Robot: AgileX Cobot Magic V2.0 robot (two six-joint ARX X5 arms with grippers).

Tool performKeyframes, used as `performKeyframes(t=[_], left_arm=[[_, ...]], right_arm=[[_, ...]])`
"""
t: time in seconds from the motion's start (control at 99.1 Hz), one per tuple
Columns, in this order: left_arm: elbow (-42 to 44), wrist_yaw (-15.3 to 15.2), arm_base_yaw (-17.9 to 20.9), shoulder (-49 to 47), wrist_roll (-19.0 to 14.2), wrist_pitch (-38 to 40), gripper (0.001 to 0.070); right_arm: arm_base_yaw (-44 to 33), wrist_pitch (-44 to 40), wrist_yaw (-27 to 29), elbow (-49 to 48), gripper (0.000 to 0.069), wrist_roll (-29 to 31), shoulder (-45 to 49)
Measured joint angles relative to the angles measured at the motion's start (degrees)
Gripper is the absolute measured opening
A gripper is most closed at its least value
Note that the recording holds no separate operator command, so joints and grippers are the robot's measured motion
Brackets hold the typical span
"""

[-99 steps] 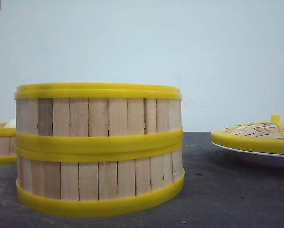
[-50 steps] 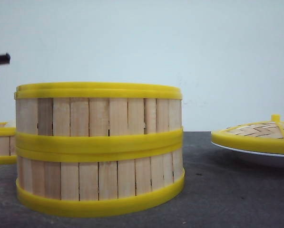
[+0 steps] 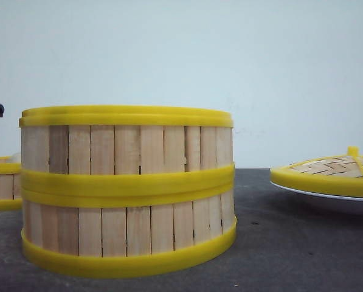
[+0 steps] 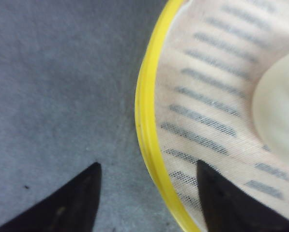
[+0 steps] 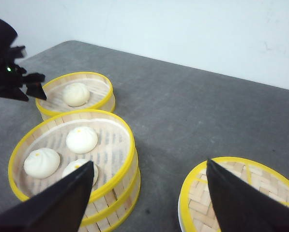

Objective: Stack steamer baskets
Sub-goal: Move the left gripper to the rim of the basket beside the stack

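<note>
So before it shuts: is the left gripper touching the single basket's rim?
Apart. Left wrist view: open fingers straddle the basket rim, with gaps on both sides.

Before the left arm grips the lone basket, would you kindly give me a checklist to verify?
1. Jaws of the left gripper open: ok.
2. Jaws straddle the rim of the lone basket, one on each side: ok.
3. Inner jaw apart from the bun: ok.
4. Jaws low enough on the wall: cannot tell.
5. The two-basket stack uncovered on top: ok.
6. The right gripper open and empty: ok.
</note>
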Motion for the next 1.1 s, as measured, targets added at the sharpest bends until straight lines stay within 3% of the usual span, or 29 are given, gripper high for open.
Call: performKeyframes(t=[0.192, 0.333, 0.424, 0.787, 1.1], left_arm=[[0.0, 0.2, 0.0, 1.4, -0.2, 0.8, 0.0256], [0.1, 0.3, -0.1, 1.5, -0.4, 1.5, 0.0097], [0.1, 0.0, 0.1, 1.5, -1.0, 1.9, 0.0048], [0.4, 0.5, 1.0, 1.6, -1.0, 1.6, 0.003], [5.5, 6.6, 5.2, -2.0, 0.3, -4.5, 0.0026]], right_arm=[[0.0, 0.5, 1.2, 0.0, 0.0414, 0.0, 0.0], [0.0, 0.6, 1.2, 0.0, 0.0394, 0.0, 0.0], [0.0, 0.6, 1.2, 0.0, 0.0393, 0.0, 0.0], [0.0, 0.6, 1.2, 0.0, 0.0393, 0.0, 0.0], [0.0, 0.6, 1.2, 0.0, 0.0393, 0.0, 0.0]])
